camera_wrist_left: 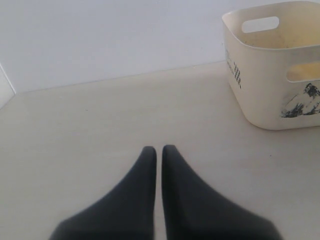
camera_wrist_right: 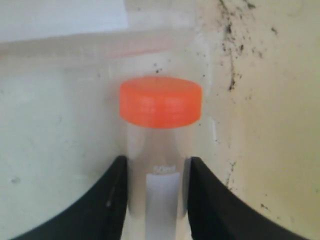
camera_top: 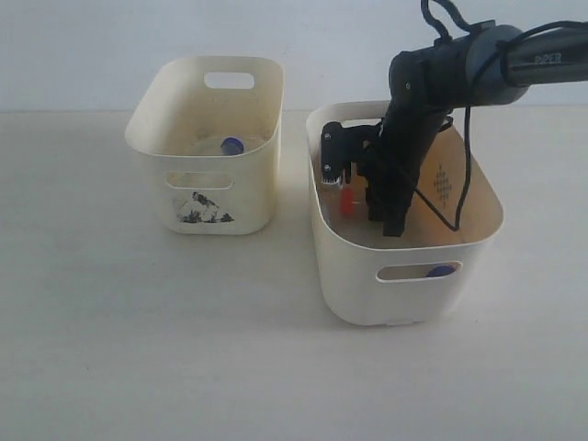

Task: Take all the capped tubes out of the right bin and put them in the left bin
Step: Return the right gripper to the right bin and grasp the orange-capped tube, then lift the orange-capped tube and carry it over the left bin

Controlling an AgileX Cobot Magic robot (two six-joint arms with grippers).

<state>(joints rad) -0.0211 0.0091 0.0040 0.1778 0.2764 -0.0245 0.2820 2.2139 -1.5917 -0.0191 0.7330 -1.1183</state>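
Note:
Inside the right bin (camera_top: pixel 349 276), my right gripper (camera_top: pixel 367 204) is shut on a clear tube with an orange-red cap (camera_top: pixel 346 202). The right wrist view shows the black fingers (camera_wrist_right: pixel 112 200) pressing both sides of this tube (camera_wrist_right: pixel 155 150), its cap (camera_wrist_right: pixel 160 101) past the tips and close to the bin wall. A dark blue cap (camera_top: pixel 441 270) shows through the right bin's front handle slot. Another blue-capped tube (camera_top: pixel 231 144) lies in the left bin (camera_top: pixel 184 175). My left gripper (camera_wrist_left: pixel 159 150) is shut on nothing above the table, to one side of the left bin (camera_wrist_left: pixel 260 85); the exterior view does not show it.
The two bins stand side by side on a pale table (camera_top: pixel 138 349) with a narrow gap between them. A black cable (camera_top: pixel 464 175) hangs from the right arm into the right bin. The right bin's inner wall (camera_wrist_right: pixel 250 100) is speckled with dark marks.

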